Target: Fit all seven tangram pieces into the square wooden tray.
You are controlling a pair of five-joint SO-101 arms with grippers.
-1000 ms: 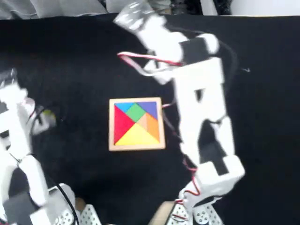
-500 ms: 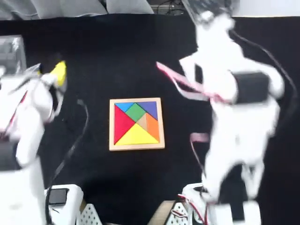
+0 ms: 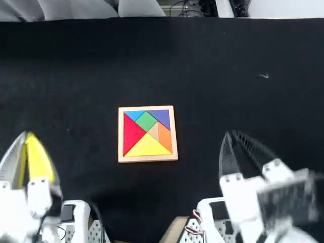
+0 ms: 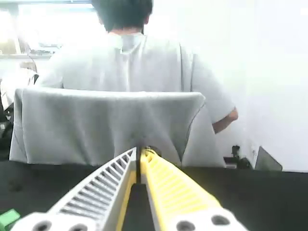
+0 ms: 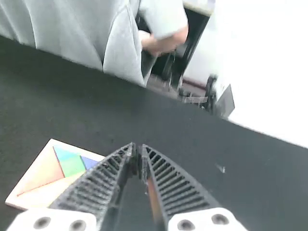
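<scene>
Wooden square tray (image 3: 121, 135) lies flat near the middle of the black table cover (image 3: 243, 55). All seven tangram pieces sit inside its recess, edge to edge:

- red large triangle (image 3: 131, 134) against the left wall
- yellow large triangle (image 3: 148, 147) along the near wall
- light blue triangle (image 3: 133, 115) in the far left corner
- green square (image 3: 147, 121) at the far middle
- indigo triangle (image 3: 162, 117) in the far right corner
- orange parallelogram (image 3: 165, 135) against the right wall
- tan small triangle (image 3: 153, 131) at the centre

Left gripper (image 3: 26, 135) stands at the near left of the table, well apart from the tray. Its white finger and yellow finger (image 4: 168, 185) meet at the tips, with nothing between them and nothing touched. Its wrist view looks along the closed fingers (image 4: 137, 150) toward the far table edge.

Right gripper (image 3: 232, 134) stands at the near right, also apart from the tray. Its black ribbed fingers (image 5: 166, 185) are together at the tips (image 5: 136, 146) and grip nothing. In the right wrist view the tray (image 5: 19, 203) lies beside the fingers, with no contact.
</scene>
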